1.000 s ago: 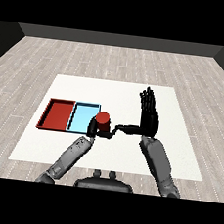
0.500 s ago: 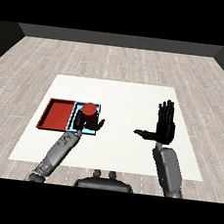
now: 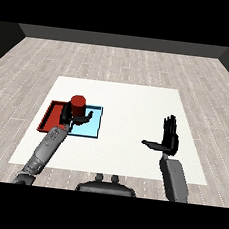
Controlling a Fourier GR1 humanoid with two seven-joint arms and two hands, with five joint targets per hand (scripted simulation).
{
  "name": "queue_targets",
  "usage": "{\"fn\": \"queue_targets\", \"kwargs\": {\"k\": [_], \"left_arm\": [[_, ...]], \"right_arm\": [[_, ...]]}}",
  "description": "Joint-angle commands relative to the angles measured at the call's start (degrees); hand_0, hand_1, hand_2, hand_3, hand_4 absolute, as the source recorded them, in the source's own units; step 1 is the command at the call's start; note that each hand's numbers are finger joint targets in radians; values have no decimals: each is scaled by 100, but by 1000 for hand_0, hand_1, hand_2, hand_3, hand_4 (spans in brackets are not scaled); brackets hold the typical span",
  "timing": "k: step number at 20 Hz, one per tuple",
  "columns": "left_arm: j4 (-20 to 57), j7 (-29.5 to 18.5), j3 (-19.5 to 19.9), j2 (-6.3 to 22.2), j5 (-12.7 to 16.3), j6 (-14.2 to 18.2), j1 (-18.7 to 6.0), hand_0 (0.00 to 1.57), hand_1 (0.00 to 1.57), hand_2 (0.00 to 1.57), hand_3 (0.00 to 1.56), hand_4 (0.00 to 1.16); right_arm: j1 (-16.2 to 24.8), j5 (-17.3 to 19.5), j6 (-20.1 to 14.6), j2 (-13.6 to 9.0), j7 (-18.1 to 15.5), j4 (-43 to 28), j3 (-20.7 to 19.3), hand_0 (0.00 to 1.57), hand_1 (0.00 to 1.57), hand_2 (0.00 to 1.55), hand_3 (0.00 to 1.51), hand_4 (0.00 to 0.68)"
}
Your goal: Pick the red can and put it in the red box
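A: Red can (image 3: 77,106) is up in our left hand (image 3: 68,114) now, fingers curled round it, thumb out toward the blue side. A sec ago it sat further right, near the middle of the table w/ both hands close by. Half a sec ago it was over the light blue tray (image 3: 88,123). Now it hangs about over the seam where the red tray (image 3: 49,117) meets the blue one

B: So we've carried it leftward the whole way. And the right hand (image 3: 168,138)?

A: It's pulled back to the right, well apart from the trays, lower than it was. Fingers straight & together, pointing up, thumb stuck out to the left. Holding nothing

B: Is the can in the red one yet?

A: Not yet, we'd say. It reads as held above the trays, not resting in either; we can't tell how high from this view. The can covers part of the divide, so exactly which tray its base is over, can't tell

B: Meaning for the task?

A: Pick is done, transfer mostly done. We judge a bit more travel left, then lower & let go. Risk as we see it: releasing too early, so it lands on the rim or in the blue tray
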Motion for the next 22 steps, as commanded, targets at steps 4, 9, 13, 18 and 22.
{"fn": "queue_targets", "kwargs": {"k": [4,9,13,18,22], "left_arm": [[1758,-206,586,357,-309,-236,-615,1535,1535,1342,1445,1104],[3373,-405,1251,802,-81,-562,-880,1571,1571,1560,1457,1101],[4652,-855,1465,600,-155,-523,-1127,1571,1571,1569,1490,1088],[6055,-758,1472,524,-554,17,-1488,1395,1395,1435,1432,1046],[6916,-651,1398,626,-799,21,-1805,333,333,454,328,723]], "right_arm": [[70,114,123,289,-330,743,55,0,0,0,0,0],[-190,85,253,107,-381,910,-157,0,0,0,0,0],[112,196,289,232,-886,979,-183,0,0,0,0,0],[19,335,157,196,-667,594,-92,0,0,0,0,0],[134,398,238,145,-925,561,-123,0,0,0,0,0]]}}
